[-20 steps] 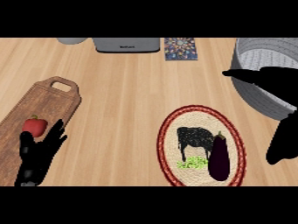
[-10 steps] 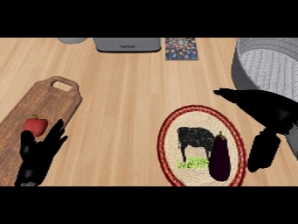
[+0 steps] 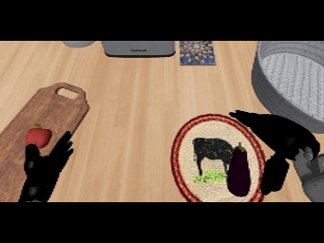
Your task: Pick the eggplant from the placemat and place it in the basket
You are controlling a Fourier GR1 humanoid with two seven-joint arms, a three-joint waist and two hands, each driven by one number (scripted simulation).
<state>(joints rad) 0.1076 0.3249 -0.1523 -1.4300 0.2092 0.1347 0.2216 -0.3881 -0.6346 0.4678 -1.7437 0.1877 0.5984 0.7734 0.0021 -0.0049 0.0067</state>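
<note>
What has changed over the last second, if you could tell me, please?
The right hand has moved left, from by the basket to the placemat's right edge, beside the eggplant; it is open, grasping nothing. The eggplant, the left hand and the red pepper on the cutting board stayed put.

You had a wooden cutting board [image 3: 46, 113] lying at the left of the counter [image 3: 136, 104], its handle toward the far side and a red pepper [image 3: 38, 136] resting on it. Along the far edge you saw a grey round object [image 3: 79, 43], a grey box [image 3: 138, 48] and, just beside it, a patterned square card [image 3: 197, 52].
</note>
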